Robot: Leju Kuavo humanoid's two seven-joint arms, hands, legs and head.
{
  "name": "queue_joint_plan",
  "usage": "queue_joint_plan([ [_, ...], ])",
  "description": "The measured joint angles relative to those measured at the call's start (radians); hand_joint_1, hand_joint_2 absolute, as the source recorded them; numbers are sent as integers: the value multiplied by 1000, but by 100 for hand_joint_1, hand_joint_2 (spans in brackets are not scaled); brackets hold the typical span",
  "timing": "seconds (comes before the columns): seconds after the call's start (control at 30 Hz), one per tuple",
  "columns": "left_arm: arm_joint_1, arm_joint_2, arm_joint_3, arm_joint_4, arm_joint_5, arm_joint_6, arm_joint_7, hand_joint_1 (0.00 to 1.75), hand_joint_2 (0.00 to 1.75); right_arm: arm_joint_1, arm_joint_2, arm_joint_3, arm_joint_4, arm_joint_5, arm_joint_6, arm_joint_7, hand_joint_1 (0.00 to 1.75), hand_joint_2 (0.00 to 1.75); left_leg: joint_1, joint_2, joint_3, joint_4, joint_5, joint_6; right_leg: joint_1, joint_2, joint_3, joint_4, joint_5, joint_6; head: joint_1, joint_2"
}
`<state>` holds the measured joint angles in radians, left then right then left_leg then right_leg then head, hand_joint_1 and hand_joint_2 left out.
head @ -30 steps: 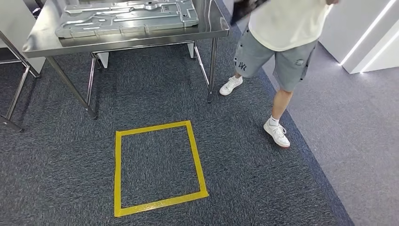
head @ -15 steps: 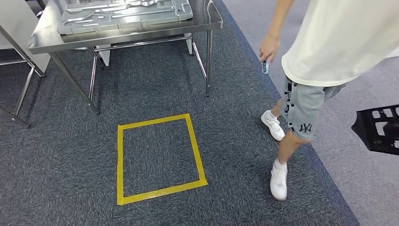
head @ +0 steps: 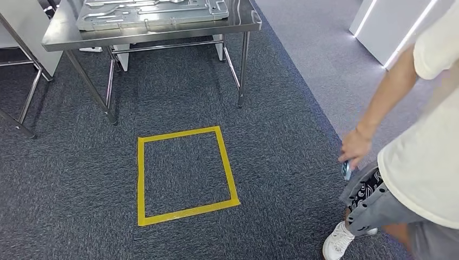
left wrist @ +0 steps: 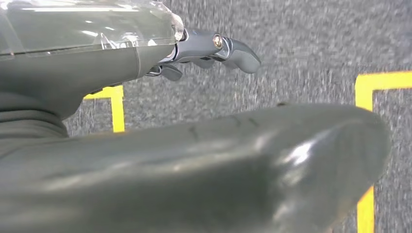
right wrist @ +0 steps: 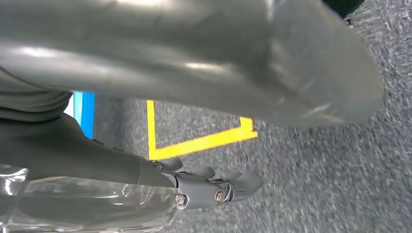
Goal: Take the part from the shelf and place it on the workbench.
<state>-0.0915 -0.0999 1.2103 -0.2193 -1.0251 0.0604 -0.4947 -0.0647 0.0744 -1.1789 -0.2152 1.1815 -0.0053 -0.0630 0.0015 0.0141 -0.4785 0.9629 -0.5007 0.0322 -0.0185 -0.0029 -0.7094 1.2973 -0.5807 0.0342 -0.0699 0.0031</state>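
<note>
A steel workbench [head: 151, 32] stands at the far end of the carpet, and a large pressed metal panel [head: 151, 12] lies flat on it. My left hand [left wrist: 194, 160] hangs over the carpet, its thick thumb apart from the dark fingers [left wrist: 214, 48], nothing in it. My right hand [right wrist: 194, 63] hangs the same way, its fingers [right wrist: 214, 189] spread and holding nothing.
A yellow tape square [head: 187, 212] marks the dark carpet before the workbench. A person [head: 427, 179] in a cream shirt and grey shorts stands close at the near right, holding a small blue object [head: 345, 170]. Legs of another steel frame [head: 21, 108] stand at the left.
The person has walked from the workbench's right end to my near right, and the black crate has passed out of the picture. The camera has shifted a little.
</note>
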Motion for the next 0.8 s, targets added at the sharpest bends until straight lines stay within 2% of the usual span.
queue_joint_plan([
  [0.03,1,0,0,0,1,0,1,0,0,0,0,-5,0,-7,11,5,0,0,-1,0,-3,2,2,0,1,0,24,-26,17,-3,0,0],
  [0.1,1,0,0,0,3,3,5,0,0,-1,-1,-17,0,-20,33,22,0,0,-4,0,-5,8,2,-3,6,0,112,-163,71,-16,0,0],
  [0.13,0,0,1,0,4,4,8,0,0,-3,-1,-22,0,-24,40,32,0,0,-6,-1,-6,12,1,-5,9,0,150,-230,89,-22,0,0],
  [0.17,0,0,1,0,6,6,13,0,0,-4,-1,-26,0,-26,45,40,0,0,-8,0,-10,16,2,-9,12,0,172,-273,96,-28,0,0],
  [0.23,-1,0,1,0,10,12,24,0,0,-5,-3,-32,0,-27,49,54,0,0,-10,0,-17,19,4,-19,16,0,176,-295,94,-35,0,0],
  [0.27,-1,0,2,0,12,16,31,0,0,-5,-3,-35,0,-26,51,61,0,0,-10,0,-19,20,4,-24,13,0,175,-298,96,-40,0,0],
  [0.33,-1,1,2,0,13,24,43,0,0,-5,-5,-38,0,-20,53,74,0,0,-10,-3,-28,38,-14,-34,7,-2,175,-306,103,-51,0,0],
  [0.4,0,1,2,0,13,28,48,0,0,-6,-6,-38,0,-15,56,79,0,0,-9,-6,-38,63,-35,-38,4,-3,175,-311,107,-58,0,0],
  [0.47,0,1,2,0,13,28,49,0,0,-6,-6,-38,0,-15,57,80,0,0,-8,-6,-45,77,-44,-39,4,-3,174,-311,107,-60,0,0],
  [0.5,0,1,2,0,13,29,50,0,0,-6,-6,-38,0,-14,57,81,0,0,-6,-6,-62,116,-65,-41,5,-3,172,-310,108,-61,0,0],
  [0.53,1,0,2,0,13,30,52,0,0,-6,-7,-38,0,-13,58,82,0,0,-3,-6,-93,183,-88,-46,6,-5,169,-308,109,-62,0,0],
  [0.57,3,0,3,0,10,31,51,0,0,-6,-7,-38,0,-12,59,84,0,0,2,-5,-108,219,-91,-51,6,-8,166,-305,110,-63,0,0],
  [0.6,5,-1,3,0,6,32,49,0,0,-6,-8,-38,0,-11,61,85,0,0,7,-2,-109,226,-81,-55,7,-12,163,-302,110,-63,0,0],
  [0.63,6,-1,2,0,1,31,43,0,0,-6,-7,-38,0,-11,64,85,0,0,9,7,-87,182,-49,-56,8,-18,162,-298,110,-61,0,0],
  [0.67,5,-1,2,0,-5,30,34,0,0,-6,-6,-39,0,-12,67,85,0,0,8,19,-52,103,-17,-53,9,-23,161,-293,108,-57,0,0],
  [0.7,3,0,1,0,-9,27,26,0,0,-6,-4,-40,0,-15,70,85,0,0,6,26,-34,56,-3,-48,11,-28,160,-291,108,-52,0,0],
  [0.73,2,1,0,0,-12,23,19,0,0,-6,-1,-42,1,-18,73,83,0,0,3,31,-27,33,0,-42,13,-33,159,-290,108,-46,0,0],
  [0.8,3,4,-1,0,-16,16,11,0,0,-9,7,-45,2,-24,75,80,0,0,1,18,-33,28,4,-29,14,-46,159,-290,110,-34,0,0],
])
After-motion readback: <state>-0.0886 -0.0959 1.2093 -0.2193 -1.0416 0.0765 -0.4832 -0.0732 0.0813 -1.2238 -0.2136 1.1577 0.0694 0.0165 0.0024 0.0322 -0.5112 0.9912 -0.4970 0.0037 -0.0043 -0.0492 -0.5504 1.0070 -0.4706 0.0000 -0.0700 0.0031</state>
